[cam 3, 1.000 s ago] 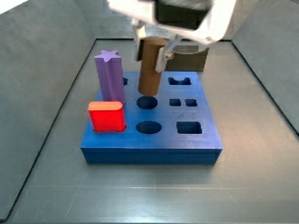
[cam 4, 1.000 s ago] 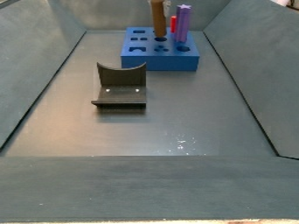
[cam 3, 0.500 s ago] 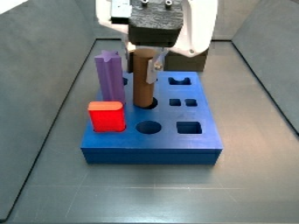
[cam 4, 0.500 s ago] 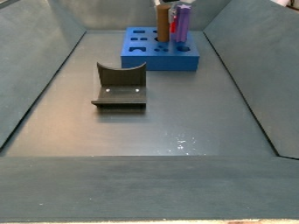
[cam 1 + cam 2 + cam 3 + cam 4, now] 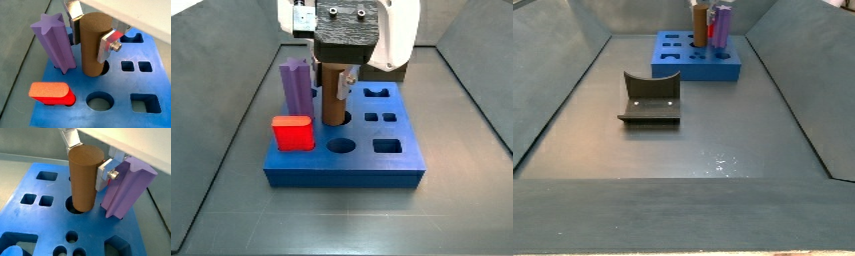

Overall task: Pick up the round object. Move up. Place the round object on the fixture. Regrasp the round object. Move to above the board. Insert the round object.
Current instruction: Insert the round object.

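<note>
The gripper (image 5: pixel 335 72) hangs over the back half of the board (image 5: pixel 392 160), its silver fingers (image 5: pixel 107 45) pinching the upper part of the peg (image 5: pixel 93 42) from two sides. In both wrist views the plates lie flat against the wood near the top of the peg (image 5: pixel 84 175), one finger (image 5: pixel 105 174) between it and the star peg (image 5: pixel 127 188).

The peg stands upright with its lower end at the rim of a round hole of the board (image 5: pixel 157 75); in a side view its foot partly covers the hole just at 3 o'clock of the star peg (image 5: pixel 297 85).

The star peg (image 5: pixel 55 42) stands upright in the board just beside the peg, apart from it by a narrow gap. A red block (image 5: pixel 291 132) sits in the board at 6 o'clock of the star peg; in a wrist view the red block (image 5: pixel 52 93) is near the board's front corner. A second round hole (image 5: pixel 341 146) lies open at 6 o'clock of the peg.

The fixture (image 5: pixel 649 98) stands on the grey floor (image 5: pixel 700 150) well apart from the board (image 5: pixel 714 70), nearer the camera in that side view, with nothing resting on it
</note>
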Available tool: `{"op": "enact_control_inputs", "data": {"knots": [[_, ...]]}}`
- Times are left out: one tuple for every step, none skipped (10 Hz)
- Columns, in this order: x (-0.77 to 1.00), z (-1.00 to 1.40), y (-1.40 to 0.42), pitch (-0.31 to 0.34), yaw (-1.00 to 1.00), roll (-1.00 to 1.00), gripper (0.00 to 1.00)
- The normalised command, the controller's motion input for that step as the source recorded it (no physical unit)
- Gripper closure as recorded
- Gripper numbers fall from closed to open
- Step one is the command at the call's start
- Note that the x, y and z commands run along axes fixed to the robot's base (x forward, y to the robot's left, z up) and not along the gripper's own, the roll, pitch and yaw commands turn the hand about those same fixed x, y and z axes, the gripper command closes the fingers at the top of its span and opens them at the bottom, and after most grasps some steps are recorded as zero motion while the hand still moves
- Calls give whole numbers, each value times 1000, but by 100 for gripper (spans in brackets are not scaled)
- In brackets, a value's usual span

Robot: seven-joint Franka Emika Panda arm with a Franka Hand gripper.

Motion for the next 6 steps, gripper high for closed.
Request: {"op": "enact_control_inputs", "data": {"knots": [[0,-306,0,-26,0,254,100],[0,-377,0,-137,0,180,100],[89,-343,0,-23,0,163,100],[174,-240,0,0,0,114,100],[254,-189,0,0,0,129,100],[309,-169,0,49,0,277,100]]}}
